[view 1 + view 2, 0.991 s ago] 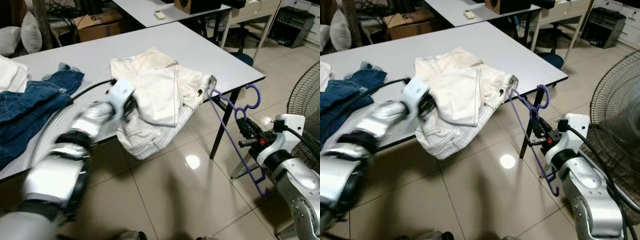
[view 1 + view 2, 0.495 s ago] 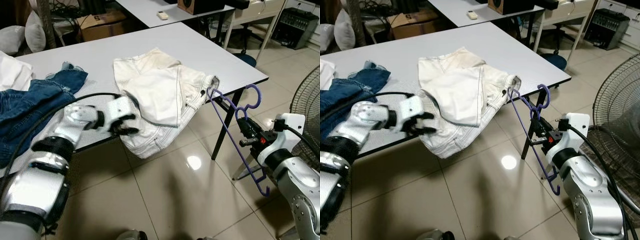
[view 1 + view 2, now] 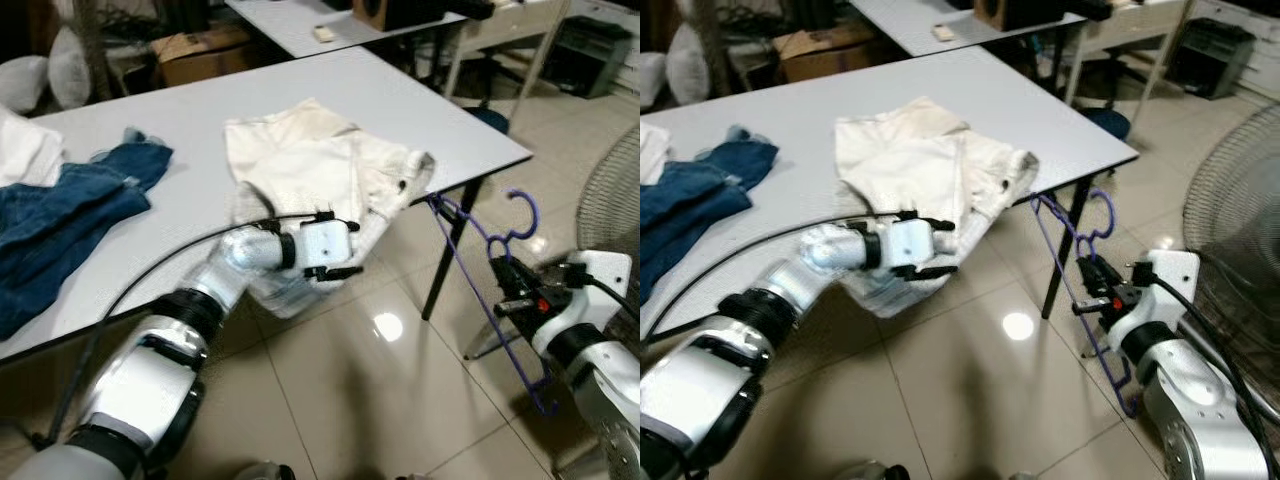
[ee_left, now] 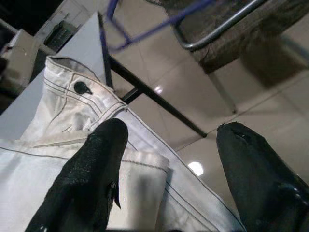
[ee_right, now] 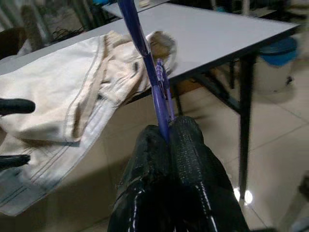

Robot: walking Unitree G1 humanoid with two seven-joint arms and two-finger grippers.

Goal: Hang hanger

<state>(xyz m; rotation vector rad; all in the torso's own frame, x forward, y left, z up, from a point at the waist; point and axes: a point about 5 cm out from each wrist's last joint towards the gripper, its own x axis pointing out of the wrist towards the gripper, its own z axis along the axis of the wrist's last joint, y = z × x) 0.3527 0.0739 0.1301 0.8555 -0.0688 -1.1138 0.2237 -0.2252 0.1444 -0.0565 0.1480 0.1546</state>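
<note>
A purple wire hanger [image 3: 470,245] is held up beside the table's right front corner, its shoulder close to the waistband of the white shorts [image 3: 305,165]. My right gripper [image 3: 503,297] is shut on the hanger's wire [image 5: 153,79] below the hook. The shorts lie on the grey table [image 3: 150,120], and one part droops over the front edge. My left gripper [image 3: 950,247] is open in front of that drooping part, pointing right toward the hanger. In the left wrist view its fingers [image 4: 96,169] stand wide apart over the buttoned waistband [image 4: 79,89], holding nothing.
Blue jeans [image 3: 60,200] and a white cloth [image 3: 22,150] lie at the table's left. A black table leg [image 3: 447,245] stands behind the hanger. A floor fan [image 3: 612,190] is at the right. A second table and a cardboard box [image 3: 200,45] are behind.
My left arm has swung right from the table's front edge to the drooping shorts, its open gripper now pointing at the hanger. The right gripper and hanger have shifted slightly right and down.
</note>
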